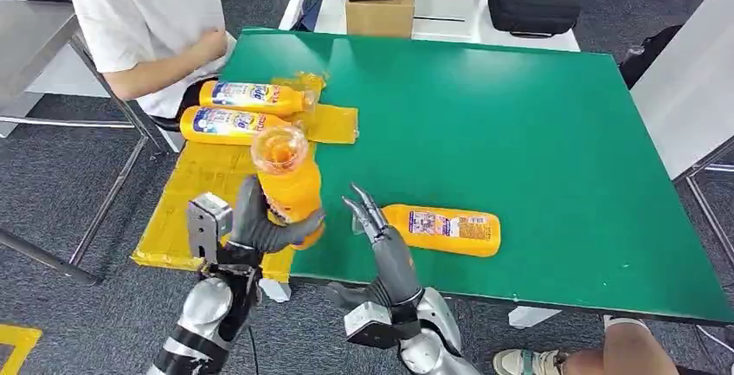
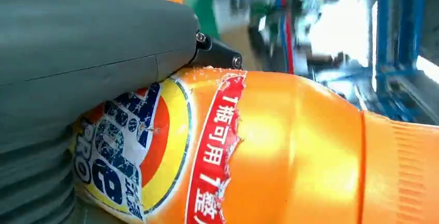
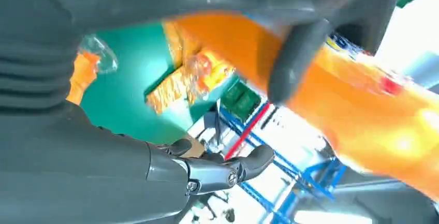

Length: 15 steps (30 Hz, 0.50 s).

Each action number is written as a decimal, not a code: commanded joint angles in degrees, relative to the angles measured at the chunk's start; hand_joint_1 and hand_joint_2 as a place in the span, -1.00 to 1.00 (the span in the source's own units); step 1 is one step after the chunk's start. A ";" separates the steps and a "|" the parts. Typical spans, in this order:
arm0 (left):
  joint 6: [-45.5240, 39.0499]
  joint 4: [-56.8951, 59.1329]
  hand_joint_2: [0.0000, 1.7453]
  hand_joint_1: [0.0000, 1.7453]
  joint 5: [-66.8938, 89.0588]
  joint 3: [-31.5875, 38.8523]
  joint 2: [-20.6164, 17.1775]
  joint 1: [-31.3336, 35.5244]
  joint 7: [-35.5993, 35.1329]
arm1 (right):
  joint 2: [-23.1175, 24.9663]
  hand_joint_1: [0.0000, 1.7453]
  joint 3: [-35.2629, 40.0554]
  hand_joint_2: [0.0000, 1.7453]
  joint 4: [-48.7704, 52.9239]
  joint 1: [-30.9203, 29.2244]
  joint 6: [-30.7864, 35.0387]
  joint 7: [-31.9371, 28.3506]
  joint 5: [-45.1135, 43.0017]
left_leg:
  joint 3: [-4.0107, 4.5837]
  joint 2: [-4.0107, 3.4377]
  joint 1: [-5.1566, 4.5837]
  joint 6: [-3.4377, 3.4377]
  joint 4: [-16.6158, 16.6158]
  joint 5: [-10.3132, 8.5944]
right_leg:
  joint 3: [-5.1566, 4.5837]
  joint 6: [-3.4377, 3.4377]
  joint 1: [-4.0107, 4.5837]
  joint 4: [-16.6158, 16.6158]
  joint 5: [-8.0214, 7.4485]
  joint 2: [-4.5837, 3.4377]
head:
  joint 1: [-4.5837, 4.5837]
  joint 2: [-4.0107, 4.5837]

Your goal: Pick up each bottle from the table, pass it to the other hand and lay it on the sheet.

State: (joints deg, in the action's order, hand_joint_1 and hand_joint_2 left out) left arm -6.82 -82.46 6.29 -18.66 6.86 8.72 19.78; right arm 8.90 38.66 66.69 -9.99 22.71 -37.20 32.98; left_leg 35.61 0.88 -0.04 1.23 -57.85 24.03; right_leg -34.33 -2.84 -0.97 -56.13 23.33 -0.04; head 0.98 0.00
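Observation:
My left hand (image 1: 251,229) grips an orange bottle (image 1: 290,186) and holds it raised over the near end of the yellow sheet (image 1: 195,186), its cap end turned towards the head camera. Up close, the same bottle (image 2: 290,151) with its red and blue label lies against the left hand (image 2: 77,53). Two more orange bottles (image 1: 251,95) (image 1: 229,124) lie side by side on the sheet's far part. Another bottle (image 1: 443,229) lies on the green table (image 1: 519,124). My right hand (image 1: 374,219) hovers with fingers spread just left of its cap end, holding nothing. An orange bottle (image 3: 362,115) runs close past the right fingers (image 3: 292,63).
A person in a white shirt (image 1: 147,20) sits at the table's far left corner, forearm near the sheet. A cardboard box (image 1: 381,11) and a black case (image 1: 530,3) stand behind the table. Someone's shoe (image 1: 528,362) shows at the near right edge.

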 commanded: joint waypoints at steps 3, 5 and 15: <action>-6.34 10.78 1.00 1.00 20.03 10.05 -6.50 8.33 -1.34 | -3.26 -1.00 -2.56 -1.00 3.09 1.43 0.40 0.12 1.51 | -0.18 -0.04 0.05 -0.06 0.04 0.04 | 0.19 0.09 0.05 0.03 0.05 0.04 | -0.02 0.00; -5.81 13.44 1.00 1.00 23.96 10.93 -7.94 9.72 -1.65 | -3.34 -1.00 -3.21 -1.00 3.56 1.69 0.24 -0.40 1.49 | -0.23 -0.06 0.05 -0.08 0.05 0.05 | 0.23 0.11 0.05 0.04 0.06 0.03 | -0.02 0.00; -8.10 21.37 1.00 1.00 39.87 9.02 -11.72 12.71 -4.93 | -3.15 -1.00 -3.60 -1.00 4.46 1.72 -1.69 -1.04 0.75 | -0.23 -0.09 0.05 -0.07 0.04 0.07 | 0.22 0.11 0.05 0.03 0.09 0.07 | -0.02 0.00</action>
State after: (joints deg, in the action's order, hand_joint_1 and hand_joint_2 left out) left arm -14.21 -72.21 35.34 -7.85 -0.50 15.83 19.26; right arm 7.04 35.93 70.75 -7.49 22.47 -37.73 34.12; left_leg 35.60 0.78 -0.03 1.22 -57.85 24.02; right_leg -34.36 -2.84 -0.97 -56.14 23.33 -0.07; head 0.96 0.00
